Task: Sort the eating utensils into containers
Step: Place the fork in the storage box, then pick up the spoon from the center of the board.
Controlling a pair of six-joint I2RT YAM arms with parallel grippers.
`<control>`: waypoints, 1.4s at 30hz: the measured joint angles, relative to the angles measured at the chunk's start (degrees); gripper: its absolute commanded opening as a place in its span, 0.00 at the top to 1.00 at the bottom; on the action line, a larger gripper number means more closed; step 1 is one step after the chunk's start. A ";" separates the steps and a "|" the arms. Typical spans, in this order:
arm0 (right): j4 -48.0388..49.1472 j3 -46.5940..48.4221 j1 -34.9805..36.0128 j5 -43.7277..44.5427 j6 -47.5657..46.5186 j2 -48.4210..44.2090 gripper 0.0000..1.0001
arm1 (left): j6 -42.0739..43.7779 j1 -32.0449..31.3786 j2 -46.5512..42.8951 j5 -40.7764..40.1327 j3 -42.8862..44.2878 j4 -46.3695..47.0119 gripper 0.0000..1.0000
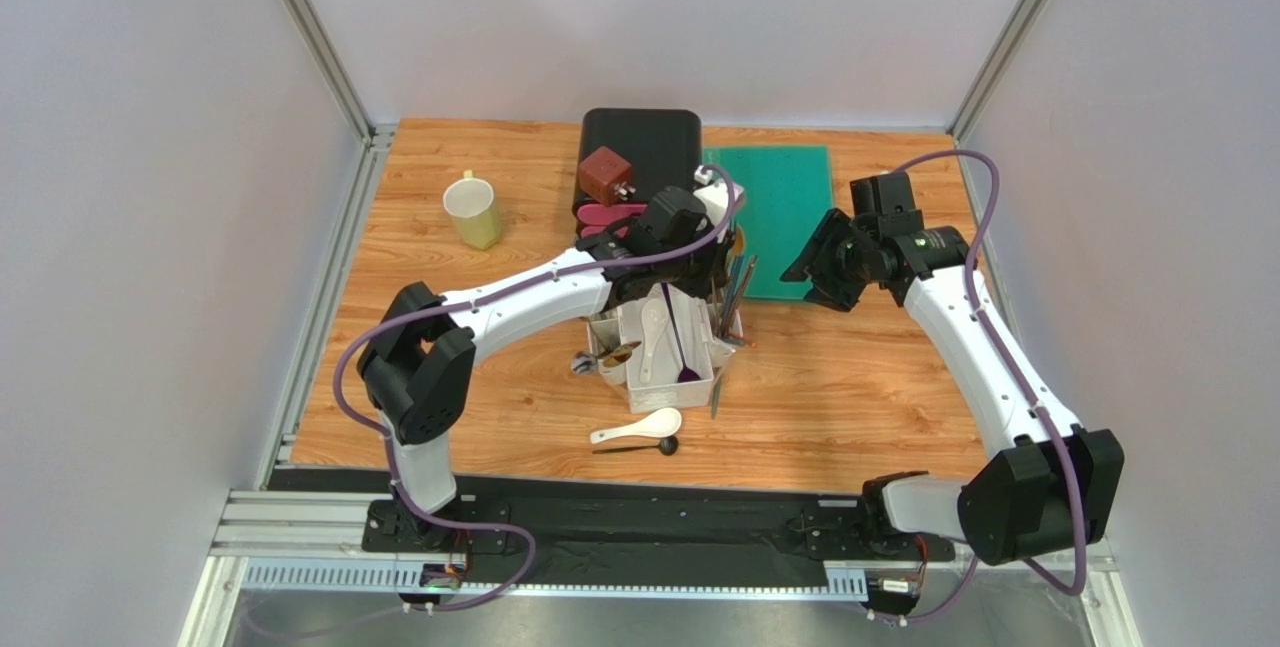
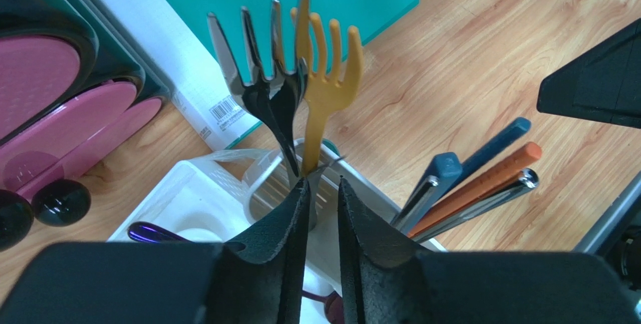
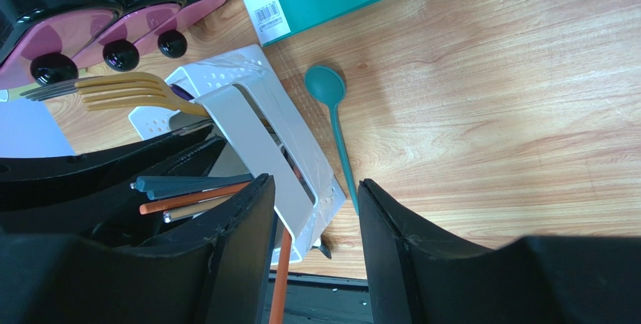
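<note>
The white caddy (image 1: 601, 332) stands mid-table. Inside its centre bin lie a white soup spoon (image 1: 657, 338) and a purple spoon (image 2: 149, 231). In a narrow side bin, silver forks (image 2: 256, 76) and a gold fork (image 2: 328, 76) stand upright. My left gripper (image 2: 322, 192) hovers just above their handles, its jaws slightly open with nothing between them. Blue, orange and silver chopsticks (image 2: 474, 181) lean in the bin to the right. My right gripper (image 3: 316, 189) hangs open and empty right of the caddy (image 3: 248, 136), above a teal spoon (image 3: 335, 125) on the table. Another white soup spoon (image 1: 637, 430) lies in front.
The black-and-pink drawer box (image 1: 639, 167) sits right behind the caddy, with a green mat (image 1: 769, 220) to its right. At back left is a pale yellow mug (image 1: 472, 211). A small black piece (image 1: 667, 446) lies by the loose white spoon.
</note>
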 measured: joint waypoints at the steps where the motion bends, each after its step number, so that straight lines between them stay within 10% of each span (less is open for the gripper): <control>1: 0.11 -0.20 0.00 0.00 0.00 -0.22 0.50 | 0.00 -0.24 -0.04 -0.35 0.00 -0.11 0.65; 24: -1.18 -7.63 -1.29 -0.33 0.24 -2.54 0.42 | -7.19 8.50 -26.10 -15.82 -1.16 -21.38 0.67; 42: 1.92 -3.91 7.37 -6.34 -2.64 22.84 0.40 | -12.70 17.66 -31.76 -14.14 -12.00 -36.44 0.71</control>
